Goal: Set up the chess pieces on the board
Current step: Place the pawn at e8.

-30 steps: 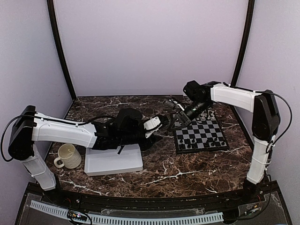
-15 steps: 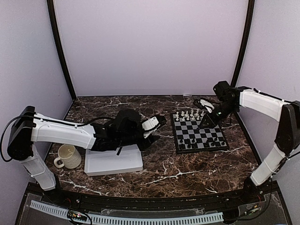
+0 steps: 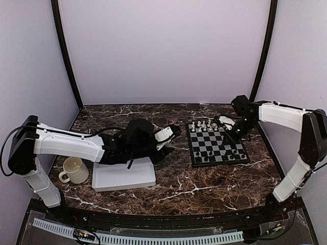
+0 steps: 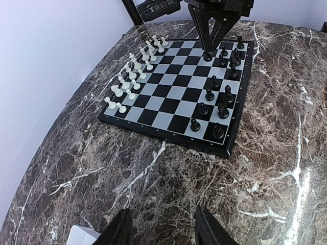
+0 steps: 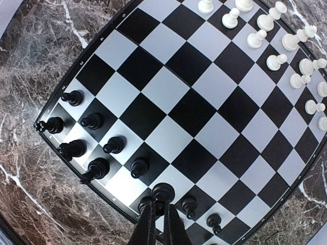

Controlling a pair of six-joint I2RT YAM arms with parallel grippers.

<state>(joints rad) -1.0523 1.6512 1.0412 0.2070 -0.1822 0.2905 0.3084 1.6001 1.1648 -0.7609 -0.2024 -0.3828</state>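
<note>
The job looks mostly done. The board [image 4: 173,92] lies on the table [image 4: 286,168] ahead of my right arm. The white chessmen [image 4: 134,71] stand in two ranks along its far edge. The black chessmen [image 4: 220,109] line the near edge in two ranks, with gaps that I judge are unfilled. My right claw [image 5: 159,206] is pinching one black piece [image 5: 162,192] low over a square in those ranks; I cannot tell whether it touches down. My left claw [image 4: 163,232] hangs spread and empty beside the board. A few black men seem left.
</note>
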